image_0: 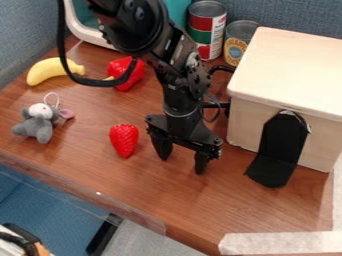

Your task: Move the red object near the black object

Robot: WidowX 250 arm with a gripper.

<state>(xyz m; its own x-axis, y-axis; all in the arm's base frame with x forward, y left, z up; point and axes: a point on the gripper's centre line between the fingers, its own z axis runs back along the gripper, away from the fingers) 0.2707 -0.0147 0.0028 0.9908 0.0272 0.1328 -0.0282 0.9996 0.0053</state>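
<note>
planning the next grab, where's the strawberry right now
In the camera view, the red strawberry lies left of centre on the table, between the gray plush and the gripper.

Box [294, 65] cut off at right, 1 can [235, 49] partly behind.

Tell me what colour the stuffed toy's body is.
Grey; the stuffed toy shows best in the camera view.

tin cans [207, 30]: two | banana [45, 71]: one | red pepper [120, 65]: one | strawberry [124, 140]: one | plush mouse [41, 125]: one | pale box [294, 65]: one | black bent plate [282, 142]: one | whitish tape strips [287, 243]: two | tabletop [87, 165]: one
</note>
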